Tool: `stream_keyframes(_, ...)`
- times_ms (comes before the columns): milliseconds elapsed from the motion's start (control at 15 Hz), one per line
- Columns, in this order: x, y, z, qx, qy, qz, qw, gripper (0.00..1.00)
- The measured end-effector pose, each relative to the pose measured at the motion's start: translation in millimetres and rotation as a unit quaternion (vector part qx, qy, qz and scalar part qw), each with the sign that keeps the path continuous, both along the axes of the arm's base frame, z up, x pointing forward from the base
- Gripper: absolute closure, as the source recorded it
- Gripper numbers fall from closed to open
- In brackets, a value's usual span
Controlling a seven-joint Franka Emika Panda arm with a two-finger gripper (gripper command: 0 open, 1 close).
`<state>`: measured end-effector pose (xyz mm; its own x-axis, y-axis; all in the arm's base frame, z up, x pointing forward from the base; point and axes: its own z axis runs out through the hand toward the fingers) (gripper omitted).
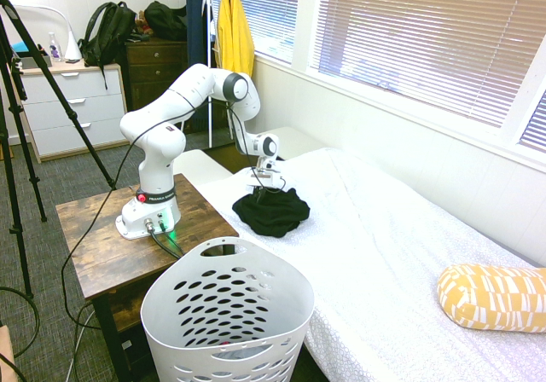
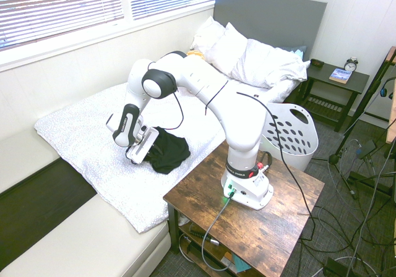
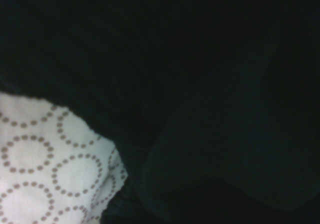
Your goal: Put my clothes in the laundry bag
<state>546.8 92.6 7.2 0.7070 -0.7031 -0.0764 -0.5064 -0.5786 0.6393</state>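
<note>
The clothes [image 1: 275,214] are a crumpled black garment lying near the edge of the white patterned bed [image 1: 384,245]. My gripper [image 1: 264,189] points down and presses into the garment's edge farthest from the laundry bag; its tips are lost against the black cloth. From the other side the gripper [image 2: 147,151] meets the clothes [image 2: 170,153] at the pile's left. Black fabric [image 3: 200,84] fills most of the wrist view, with the dotted-ring bedcover [image 3: 45,169] in one corner. The laundry bag [image 1: 226,314], a white basket with oval holes, stands on the floor beside the bed; its rim [image 2: 296,113] shows behind the arm.
A wooden table [image 1: 94,237] stands between the basket and the dresser. A yellow patterned pillow [image 1: 493,295] lies on the bed and white pillows [image 2: 247,54] at the headboard. A yellow garment [image 1: 235,24] hangs by the window, and a black backpack [image 1: 107,32] sits on the dresser.
</note>
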Motion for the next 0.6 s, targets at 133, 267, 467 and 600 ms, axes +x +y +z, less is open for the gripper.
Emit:
stream_keyframes(133, -1, 0, 0, 0.002, -0.002, 0.000, 1.000, 1.00)
stream_keyframes(267, -3, -1, -1, 0.004, -0.003, 0.000, 1.000, 1.00)
stream_keyframes(467, 0, 3, 10, 0.011, -0.017, 0.002, 1.000, 1.00)
stream_keyframes(600, 10, 10, 29, 0.019, -0.033, 0.002, 0.999, 1.00)
